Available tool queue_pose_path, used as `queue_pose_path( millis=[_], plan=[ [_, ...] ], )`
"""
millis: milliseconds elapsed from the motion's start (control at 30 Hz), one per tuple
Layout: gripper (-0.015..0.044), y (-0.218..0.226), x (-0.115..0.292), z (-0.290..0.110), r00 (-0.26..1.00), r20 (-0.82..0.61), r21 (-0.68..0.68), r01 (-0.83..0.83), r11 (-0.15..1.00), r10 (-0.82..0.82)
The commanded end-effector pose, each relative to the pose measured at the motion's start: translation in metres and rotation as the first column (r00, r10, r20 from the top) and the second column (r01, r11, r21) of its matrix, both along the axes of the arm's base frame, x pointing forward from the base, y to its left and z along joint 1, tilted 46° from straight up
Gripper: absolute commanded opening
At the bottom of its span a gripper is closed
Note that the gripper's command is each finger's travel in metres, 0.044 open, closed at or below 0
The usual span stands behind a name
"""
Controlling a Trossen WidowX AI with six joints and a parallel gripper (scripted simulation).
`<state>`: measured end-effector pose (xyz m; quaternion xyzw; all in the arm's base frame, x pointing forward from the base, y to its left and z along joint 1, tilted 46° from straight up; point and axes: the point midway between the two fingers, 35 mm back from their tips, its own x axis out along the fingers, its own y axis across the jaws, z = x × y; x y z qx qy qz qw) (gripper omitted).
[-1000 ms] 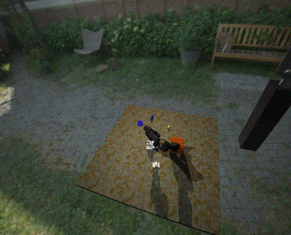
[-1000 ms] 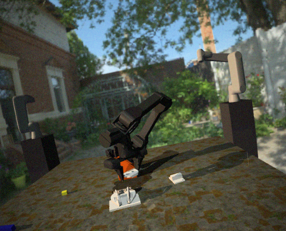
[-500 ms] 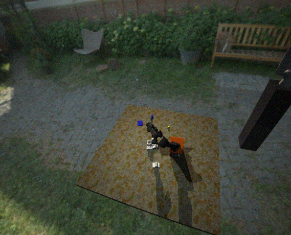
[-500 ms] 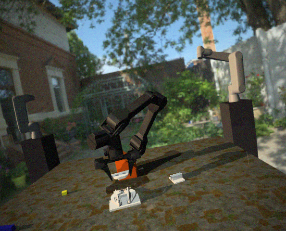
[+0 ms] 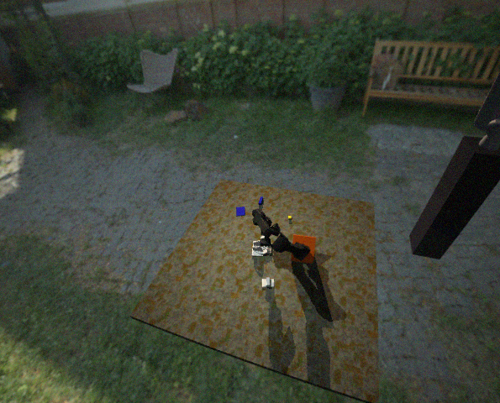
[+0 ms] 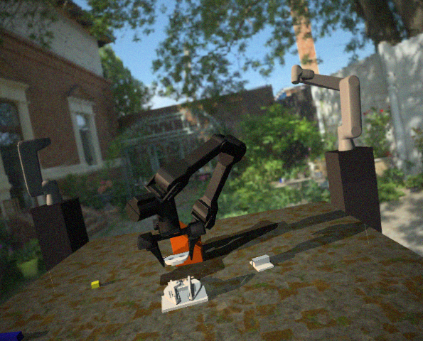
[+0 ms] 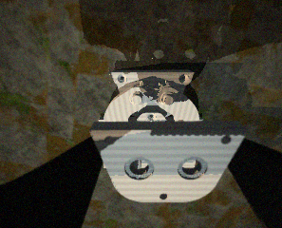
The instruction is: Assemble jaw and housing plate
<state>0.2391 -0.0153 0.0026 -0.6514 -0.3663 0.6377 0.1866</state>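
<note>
My gripper (image 6: pixel 177 260) (image 7: pixel 161 137) is shut on the white housing plate (image 6: pixel 174 261) (image 7: pixel 166 187), with a black finger at each end of it. The plate is in the air, above and behind the fixture in the exterior view. Its two ringed holes face the wrist camera. The white fixture (image 5: pixel 255 252) (image 6: pixel 170 308) stands on the table with upright parts on its base. In the wrist view its rounded part (image 7: pixel 117 109) shows beyond the plate, with two round stubs (image 7: pixel 137 98) (image 7: pixel 167 98). The plate partly hides the fixture; how the jaws and teeth sit cannot be told.
A white ribbed stand (image 5: pixel 267 283) (image 6: pixel 261 263) is beside the fixture. An orange panel (image 5: pixel 306 242) (image 6: pixel 180 244) stands behind the gripper. A yellow block (image 5: pixel 290 217) (image 6: pixel 95 284) and blue pieces (image 5: pixel 240 211) (image 5: pixel 260 201) lie farther off. Dark pedestals (image 6: pixel 352 187) (image 6: pixel 58 227) carry other arms.
</note>
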Motion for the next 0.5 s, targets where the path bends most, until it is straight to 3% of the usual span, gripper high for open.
queue_pose_path(
  millis=[0,467],
  plan=[
    [0.0351,-0.0012,0.0006,-0.0005,1.0,-0.004,-0.007,0.003,1.0,-0.003],
    [0.0351,-0.0027,-0.0036,-0.0014,1.0,-0.009,-0.008,0.009,1.0,-0.009]
  ],
)
